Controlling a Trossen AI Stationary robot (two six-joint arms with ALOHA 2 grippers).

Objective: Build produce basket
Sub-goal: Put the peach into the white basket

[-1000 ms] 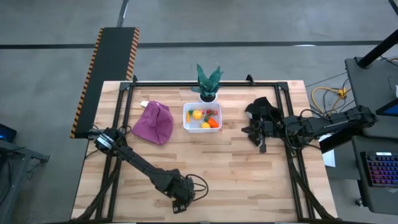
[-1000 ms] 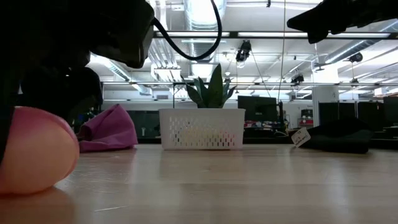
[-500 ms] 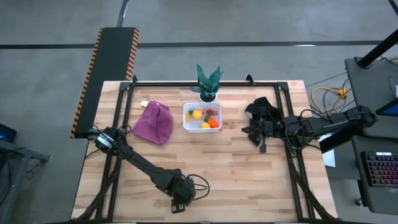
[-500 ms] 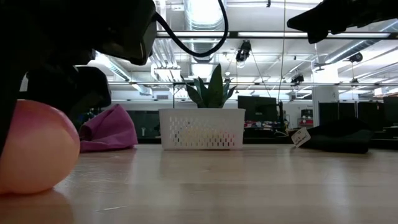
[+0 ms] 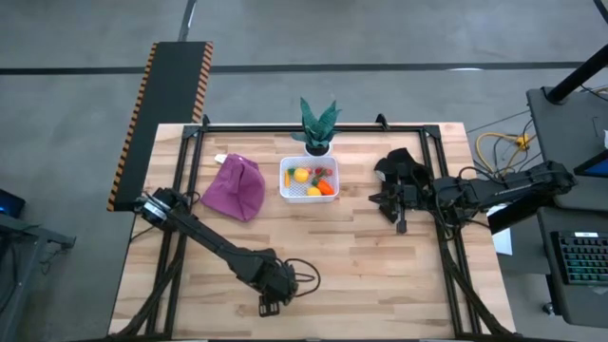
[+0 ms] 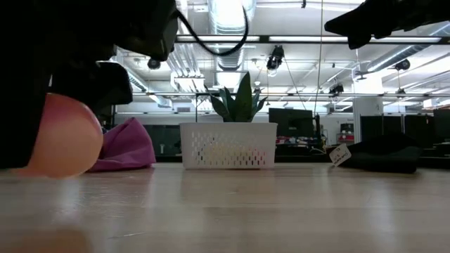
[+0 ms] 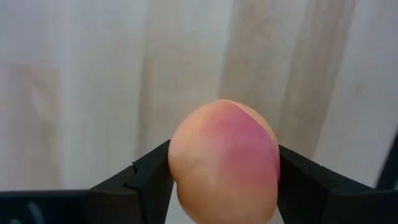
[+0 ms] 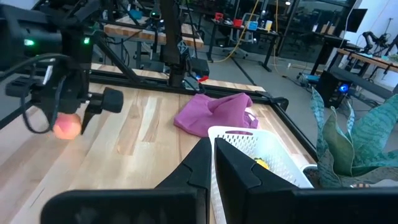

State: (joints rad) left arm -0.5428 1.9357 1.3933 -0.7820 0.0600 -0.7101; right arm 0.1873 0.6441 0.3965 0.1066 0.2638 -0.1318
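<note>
My left gripper point(image 5: 271, 304) is near the table's front edge, left of the middle, and holds a peach-pink round fruit point(image 7: 224, 162). The fruit also shows in the low view point(image 6: 67, 137) and in the right wrist view point(image 8: 66, 127). The white mesh basket point(image 5: 310, 180) stands at the far middle of the table and holds lemons, a carrot and red berries. My right gripper point(image 5: 400, 226) is shut and empty, hovering to the right of the basket. My left gripper pinches the peach-pink fruit by two opposite sides point(image 7: 177, 165) between its two fingers point(image 7: 146, 174). The fingers come from above, pointing down. The fruit hangs between them, lifted a little clear of the table.
A purple cloth point(image 5: 236, 188) lies left of the basket. A black cloth point(image 5: 399, 166) lies to its right, under my right arm. A green potted plant point(image 5: 317, 125) stands just behind the basket. Bare wood stretches between the fruit and the basket.
My left gripper has risen with the peach-pink fruit, which was resting on the table and now hangs clear of it. Gripper and fruit have also moved a little away from the near edge.
</note>
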